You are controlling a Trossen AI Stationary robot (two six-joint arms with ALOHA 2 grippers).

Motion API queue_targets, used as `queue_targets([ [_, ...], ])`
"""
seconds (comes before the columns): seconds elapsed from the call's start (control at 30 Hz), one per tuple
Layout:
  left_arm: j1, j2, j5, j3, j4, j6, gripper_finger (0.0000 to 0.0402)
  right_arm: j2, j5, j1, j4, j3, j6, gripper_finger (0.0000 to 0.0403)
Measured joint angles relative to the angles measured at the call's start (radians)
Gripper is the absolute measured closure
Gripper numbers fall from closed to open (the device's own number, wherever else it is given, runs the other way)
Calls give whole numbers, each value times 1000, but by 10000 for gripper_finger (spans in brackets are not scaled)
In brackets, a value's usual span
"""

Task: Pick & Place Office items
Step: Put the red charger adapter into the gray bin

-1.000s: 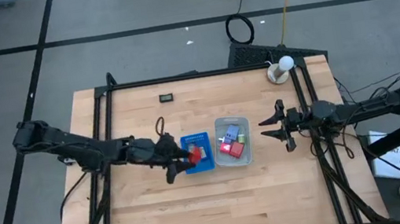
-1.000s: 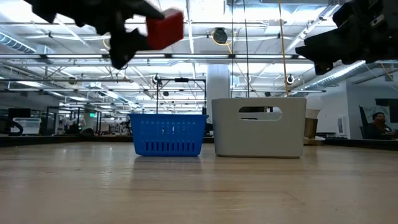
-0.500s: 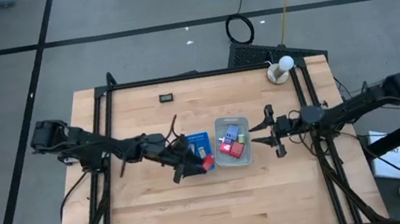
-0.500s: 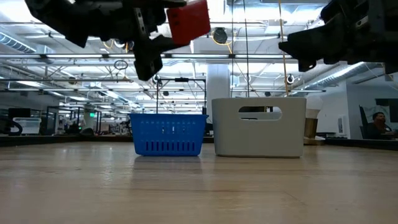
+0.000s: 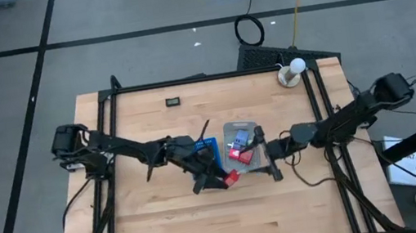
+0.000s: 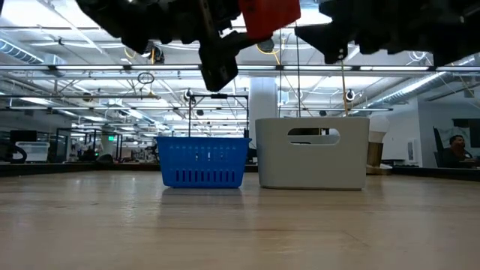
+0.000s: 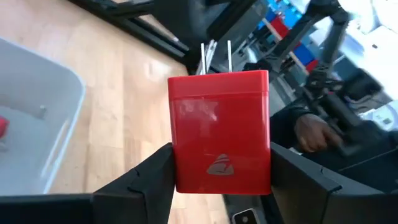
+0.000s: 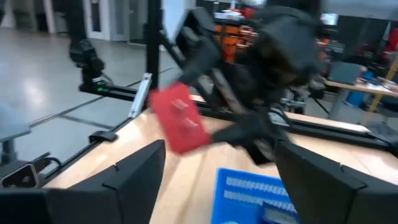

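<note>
A red block (image 7: 219, 130) with two metal prongs at its far end hangs high over the table, by the near left corner of the clear tray (image 5: 250, 124), with my left gripper (image 5: 219, 180) shut on it. It also shows in the low view as the red block (image 6: 268, 13). The clear tray holds several small red, blue and green office items (image 5: 239, 146). The blue ribbed tray (image 5: 207, 145) stands just left of it. My right gripper (image 5: 265, 154) hovers open over the clear tray's right side and faces the red block (image 8: 180, 118). My left gripper pinches the red block by its two opposite narrow sides (image 7: 176, 163) between its two fingers (image 7: 146, 180), at the end away from the prongs. The fingers come roughly level from the table's left and lie along the block. The block is lifted clear, prongs pointing away from the gripper.
A small black piece (image 5: 173, 101) lies near the far edge, and a white ball on a stand (image 5: 293, 71) sits at the far right corner. Black frame rails (image 5: 109, 148) run along the table's left and right sides. Bare wood lies in front of both trays.
My left gripper has carried the red block from above the blue tray toward the table's right and near edges, past the clear tray's near left corner. My right gripper has moved toward the table's left, over the clear tray, and has opened wider.
</note>
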Motion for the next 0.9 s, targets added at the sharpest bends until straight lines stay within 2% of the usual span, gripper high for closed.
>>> queue_targets([
  [0.13,11,0,3,21,-45,22,178,71,-1,34,-7,66,-27,97],
  [0.37,13,0,25,23,-40,7,184,162,-6,40,-14,146,-49,104],
  [0.5,14,0,-1,23,-42,2,171,211,-64,40,-24,184,-52,108],
  [0.73,15,-1,-2,23,-51,3,188,231,-77,40,-28,201,-72,113],
  [0.9,15,-1,-2,23,-56,5,169,230,-77,40,-31,201,-78,133],
])
